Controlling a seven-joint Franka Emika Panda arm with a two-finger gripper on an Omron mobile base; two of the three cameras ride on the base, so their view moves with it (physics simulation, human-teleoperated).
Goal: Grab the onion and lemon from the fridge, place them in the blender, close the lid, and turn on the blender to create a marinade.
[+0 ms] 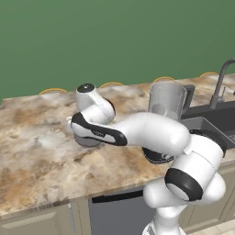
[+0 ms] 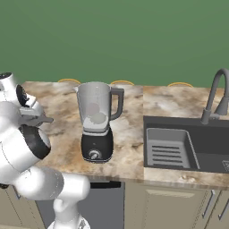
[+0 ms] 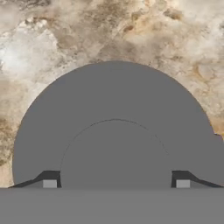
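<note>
The lid (image 3: 114,109), a dark grey disc with a raised round knob in its middle, lies flat on the marbled counter (image 3: 166,39). My gripper (image 3: 116,183) is down at it, one fingertip (image 3: 49,183) on each side of the knob, gripping it. From the left base view the hand stands low over the lid (image 1: 88,141), left of the blender (image 1: 167,101). The blender (image 2: 96,120) has its jar open at the top. Two pale rounded shapes show dimly through the jar wall; I cannot tell which is the onion and which the lemon.
A dark sink (image 2: 179,147) with a curved faucet (image 2: 214,96) lies right of the blender. The counter's front edge (image 1: 55,202) runs close below the arm. Behind the counter stands a green wall (image 1: 114,36).
</note>
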